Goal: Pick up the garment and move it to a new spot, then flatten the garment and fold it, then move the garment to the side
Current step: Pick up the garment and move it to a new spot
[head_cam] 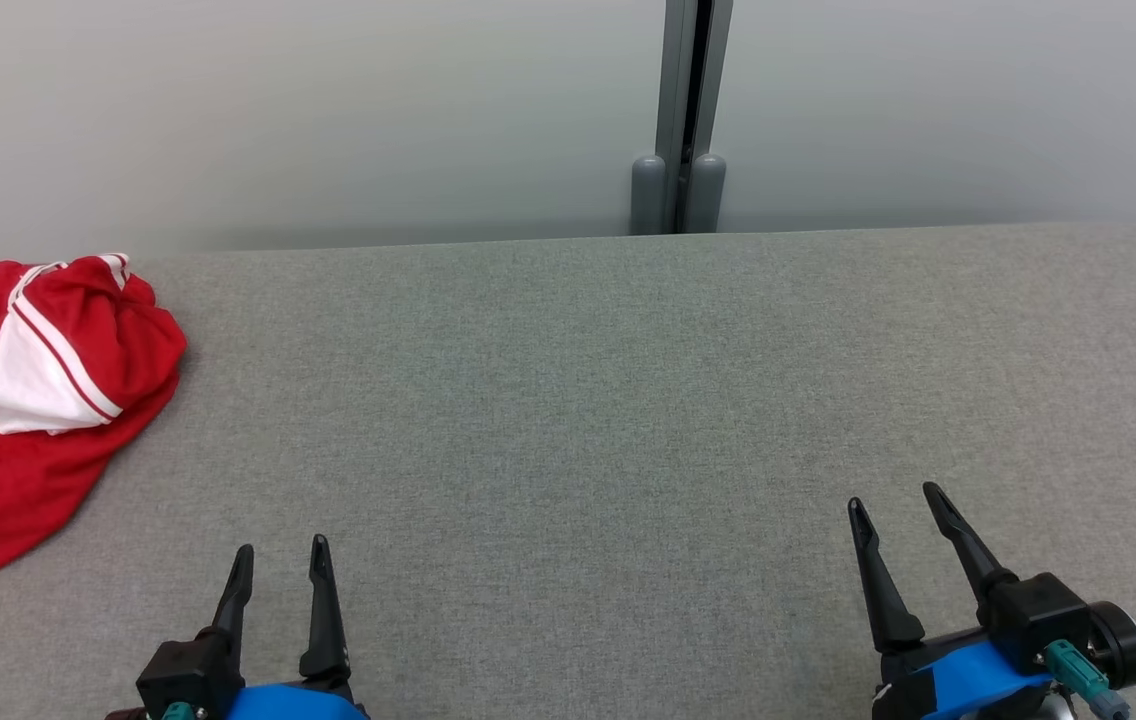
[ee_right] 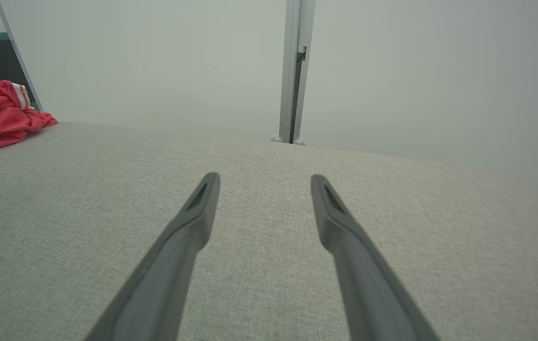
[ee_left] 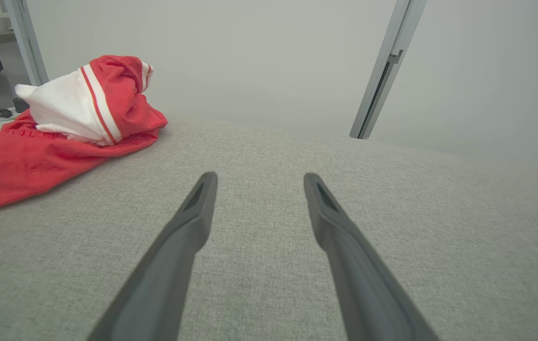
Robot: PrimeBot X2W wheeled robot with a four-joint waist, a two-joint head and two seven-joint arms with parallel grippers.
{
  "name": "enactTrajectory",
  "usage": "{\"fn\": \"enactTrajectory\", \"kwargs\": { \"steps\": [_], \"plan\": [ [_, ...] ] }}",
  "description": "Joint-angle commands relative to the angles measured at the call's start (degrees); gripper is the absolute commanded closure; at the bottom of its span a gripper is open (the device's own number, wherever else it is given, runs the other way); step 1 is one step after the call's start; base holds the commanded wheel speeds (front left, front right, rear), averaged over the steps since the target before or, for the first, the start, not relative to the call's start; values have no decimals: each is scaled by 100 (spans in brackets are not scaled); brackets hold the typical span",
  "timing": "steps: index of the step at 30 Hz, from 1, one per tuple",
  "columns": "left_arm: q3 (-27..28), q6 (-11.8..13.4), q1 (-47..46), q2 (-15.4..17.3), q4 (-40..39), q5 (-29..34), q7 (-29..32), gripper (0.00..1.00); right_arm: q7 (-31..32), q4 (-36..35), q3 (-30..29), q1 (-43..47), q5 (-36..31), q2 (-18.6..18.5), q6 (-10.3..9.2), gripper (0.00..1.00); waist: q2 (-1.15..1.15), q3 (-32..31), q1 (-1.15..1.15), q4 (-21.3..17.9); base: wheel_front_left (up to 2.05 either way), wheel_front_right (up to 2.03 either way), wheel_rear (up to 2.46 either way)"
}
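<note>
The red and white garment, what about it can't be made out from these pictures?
Head view: the garment is cut off by the left edge, so its full extent is unknown.
Left wrist view: its left end runs off the picture; its own heap hides the far side.
Right wrist view: small, and cut by the left edge.
Everywhere: crumpled folds hide what kind of garment it is.

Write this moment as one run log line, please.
stage: before pickup | garment: crumpled, far left on grey surface, untouched | left end effector: open, empty | right end effector: open, empty
</note>
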Motion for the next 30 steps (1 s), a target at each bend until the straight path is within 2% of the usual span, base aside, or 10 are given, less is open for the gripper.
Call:
{"fn": "enactTrajectory", "kwargs": {
  "steps": [1,22,26,30],
  "plan": [
    [25,12,-59,16,22,-31,-29,0,-34,14,-6,-67,26,-34,2,0,0,1,0,2,0,0,0],
    [10,-9,-111,16,61,-51,-29,0,-34,-22,-28,-57,39,-34,2,0,0,49,0,47,0,0,0],
    [-2,8,-160,15,71,-67,-29,0,-34,-29,-84,31,43,-31,2,0,0,29,0,256,0,0,0],
    [-22,28,-169,17,57,-46,-29,0,-34,-30,-141,85,9,-28,2,0,0,27,0,696,0,0,0]
  ]
}}
